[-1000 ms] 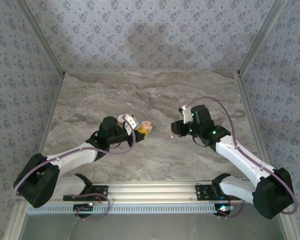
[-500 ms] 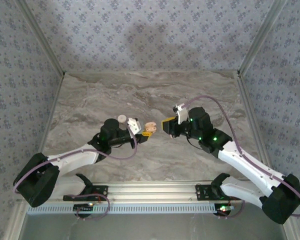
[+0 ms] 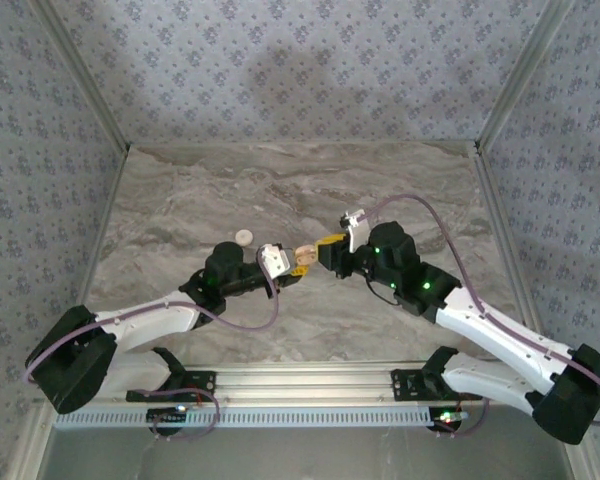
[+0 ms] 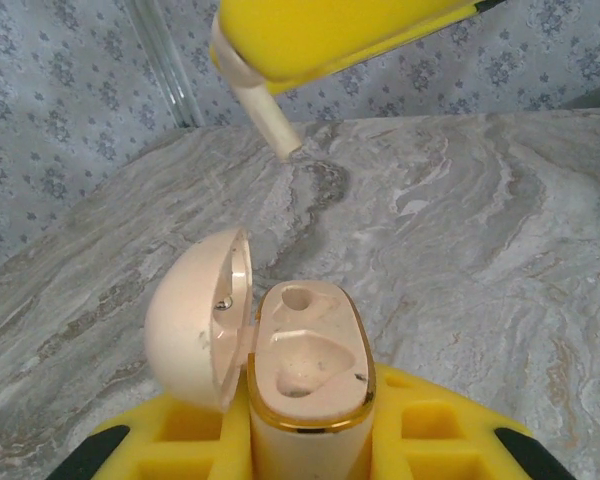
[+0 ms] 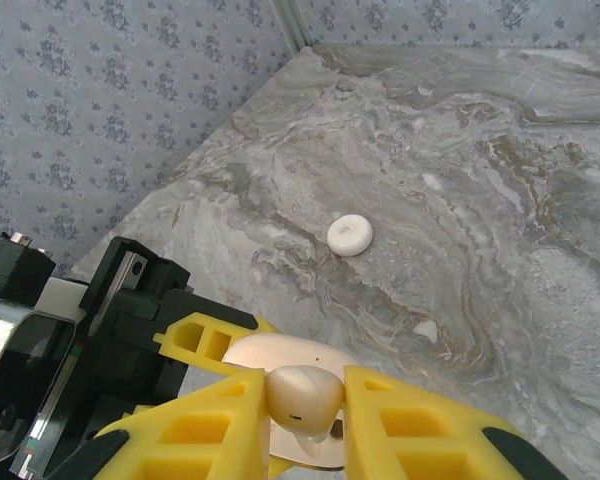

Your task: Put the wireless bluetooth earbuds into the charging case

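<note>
Marble tabletop (image 3: pixel 400 190), papered walls. The right gripper (image 3: pixel 330 245), pinching one earbud (image 5: pixel 302 395), has swung in from well apart to just above the open charging case (image 4: pixel 310 370), which is clamped in the left gripper (image 3: pixel 285 263). Insertion looks imminent.

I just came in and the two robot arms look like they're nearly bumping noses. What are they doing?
They are putting an earbud away. The left arm's fingers grip the charging case, with its lid flipped open and its pockets looking empty. The right arm's fingers pinch one earbud and hold it close above the case, not yet in. A small round cream disc lies on the marble table.
</note>
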